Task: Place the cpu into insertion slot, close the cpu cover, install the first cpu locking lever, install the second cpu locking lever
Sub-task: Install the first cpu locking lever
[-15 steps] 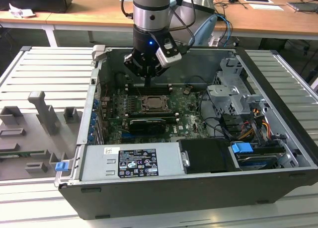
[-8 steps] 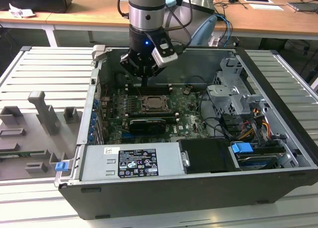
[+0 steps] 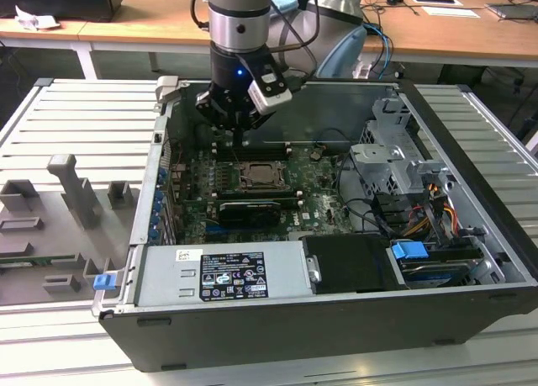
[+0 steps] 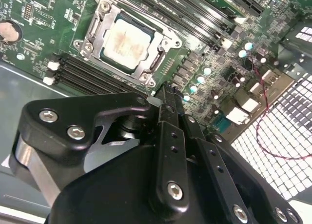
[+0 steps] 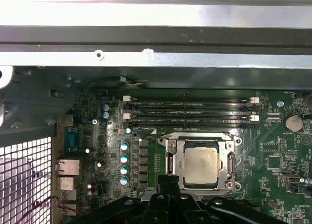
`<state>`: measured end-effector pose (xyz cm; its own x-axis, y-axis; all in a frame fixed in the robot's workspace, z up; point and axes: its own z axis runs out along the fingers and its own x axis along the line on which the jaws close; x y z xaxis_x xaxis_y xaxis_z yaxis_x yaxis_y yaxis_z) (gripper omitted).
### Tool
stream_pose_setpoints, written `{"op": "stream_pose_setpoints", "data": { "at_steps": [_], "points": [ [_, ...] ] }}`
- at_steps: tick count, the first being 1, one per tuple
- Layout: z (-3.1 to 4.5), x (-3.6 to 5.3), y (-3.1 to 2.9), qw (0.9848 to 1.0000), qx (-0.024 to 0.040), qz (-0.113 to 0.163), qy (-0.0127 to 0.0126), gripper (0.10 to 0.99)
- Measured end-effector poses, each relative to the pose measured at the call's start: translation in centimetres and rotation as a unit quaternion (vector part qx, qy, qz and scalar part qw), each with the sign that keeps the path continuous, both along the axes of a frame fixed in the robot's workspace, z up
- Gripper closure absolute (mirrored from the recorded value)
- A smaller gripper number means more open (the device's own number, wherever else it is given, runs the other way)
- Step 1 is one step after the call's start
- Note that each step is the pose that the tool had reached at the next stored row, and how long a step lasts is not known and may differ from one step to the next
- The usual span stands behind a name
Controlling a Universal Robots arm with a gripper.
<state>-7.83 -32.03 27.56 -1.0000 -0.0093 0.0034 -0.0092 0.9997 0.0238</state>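
One Universal Robots arm works over an open computer case (image 3: 471, 235) lying on its side, read here from the exterior view's left to its right. At the far left is a grey fixture tray (image 3: 76, 201) with a small blue clip (image 3: 102, 281) at its near edge. Next comes the boxed power supply (image 3: 223, 272) at the front of the case.

Behind it lies the green motherboard (image 3: 315, 201). On it the cpu (image 3: 255, 177) sits in the insertion slot (image 5: 171, 166), just behind a long black card (image 3: 248, 209). In both wrist views the cpu (image 4: 126, 41) (image 5: 201, 164) shows its pale metal top through the opening of the cpu cover (image 4: 105, 18) (image 5: 201, 144), which lies flat over it. Whether the side levers are latched cannot be told.

The gripper (image 3: 241, 140) hangs above the board, just beyond the socket on the side of the black memory slots (image 5: 190, 112). Its fingers (image 4: 168, 136) are pressed together at the tip and hold nothing (the tip is near the cover but apart from it) (image 5: 168, 179).

Further right stand a metal drive cage (image 3: 395, 163), a blue tab (image 3: 409, 256) and a bundle of coloured cables (image 3: 441, 214).
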Motion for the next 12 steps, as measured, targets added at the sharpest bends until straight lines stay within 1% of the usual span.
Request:
{"op": "stream_pose_setpoints", "data": {
  "at_steps": [1, 5, 9, 12],
  "points": [
    [-0.01, -0.23, 0.00, 1.0000, 0.0001, 0.000, -0.0001, 0.980],
    [-0.01, -0.56, 0.00, 1.0000, 0.0001, 0.000, -0.0001, 0.980],
    [-0.05, -1.21, 0.01, 1.0000, 0.0001, 0.000, -0.0001, 0.980],
    [-0.06, -1.48, 0.00, 1.0000, 0.0001, 0.000, -0.0001, 0.980]
  ]
}}
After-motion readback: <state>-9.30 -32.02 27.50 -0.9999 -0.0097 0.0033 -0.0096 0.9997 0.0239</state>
